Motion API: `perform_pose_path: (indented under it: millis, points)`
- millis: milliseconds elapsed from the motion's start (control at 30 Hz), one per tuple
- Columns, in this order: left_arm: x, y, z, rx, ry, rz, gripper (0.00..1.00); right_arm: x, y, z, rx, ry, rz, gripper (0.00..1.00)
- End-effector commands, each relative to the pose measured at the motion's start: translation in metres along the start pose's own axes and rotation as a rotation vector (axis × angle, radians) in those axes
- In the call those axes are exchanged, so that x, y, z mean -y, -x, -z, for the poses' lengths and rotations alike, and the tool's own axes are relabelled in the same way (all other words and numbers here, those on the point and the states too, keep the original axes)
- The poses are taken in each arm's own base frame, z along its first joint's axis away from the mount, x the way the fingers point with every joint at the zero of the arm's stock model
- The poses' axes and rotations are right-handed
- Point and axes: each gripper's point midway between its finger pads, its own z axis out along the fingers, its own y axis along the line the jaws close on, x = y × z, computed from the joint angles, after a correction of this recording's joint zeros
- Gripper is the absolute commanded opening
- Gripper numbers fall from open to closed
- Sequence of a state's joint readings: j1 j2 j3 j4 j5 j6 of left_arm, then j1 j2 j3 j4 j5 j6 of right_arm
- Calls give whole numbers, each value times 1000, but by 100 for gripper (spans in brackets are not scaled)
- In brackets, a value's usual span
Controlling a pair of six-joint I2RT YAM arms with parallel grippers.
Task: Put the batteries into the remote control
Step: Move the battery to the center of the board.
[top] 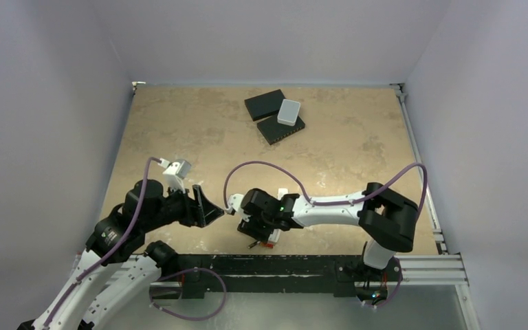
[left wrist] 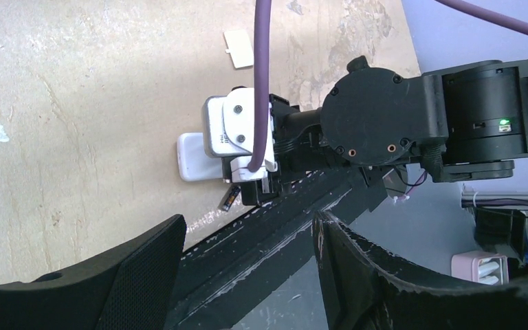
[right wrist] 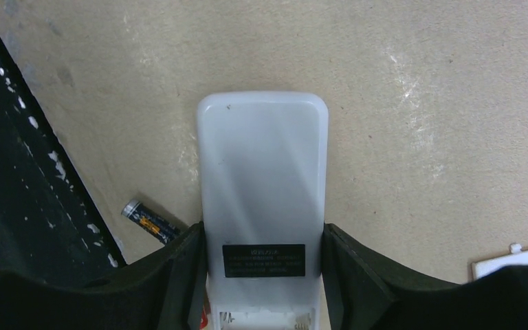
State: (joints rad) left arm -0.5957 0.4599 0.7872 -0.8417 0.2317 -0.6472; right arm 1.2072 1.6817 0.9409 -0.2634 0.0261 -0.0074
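The remote control [right wrist: 261, 199], plain white back up with a dark label showing, sits near the near edge of the bench [top: 179, 124], clasped on both long sides by the right hand [right wrist: 261, 261]. One dark battery [right wrist: 150, 221] lies on the bench just beside the remote, against the black rail [right wrist: 14, 172] at the near edge. The left hand [top: 210, 207] stands released and empty, apart from the remote on its right; a small white cover piece [left wrist: 239, 48] lies farther in.
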Motion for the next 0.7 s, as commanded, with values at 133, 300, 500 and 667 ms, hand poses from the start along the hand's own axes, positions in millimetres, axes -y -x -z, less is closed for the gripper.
perform_pose_path:
  millis: [133, 300, 500, 667]
  points:
    - [1, 1, 5, 27, -10, 7, 67, -2, 22, 10, -21, 30, 130, 57]
    - [-1, -2, 5, 15, -6, 5, 67, -1, 22, 7, -34, 31, 151, 65]
    - [-2, -3, 4, 13, -3, -1, 67, -4, 24, 6, -28, 45, 147, 70]
    - [-1, 0, 4, 20, -3, -2, 67, -3, 27, 9, -18, 34, 121, 74]
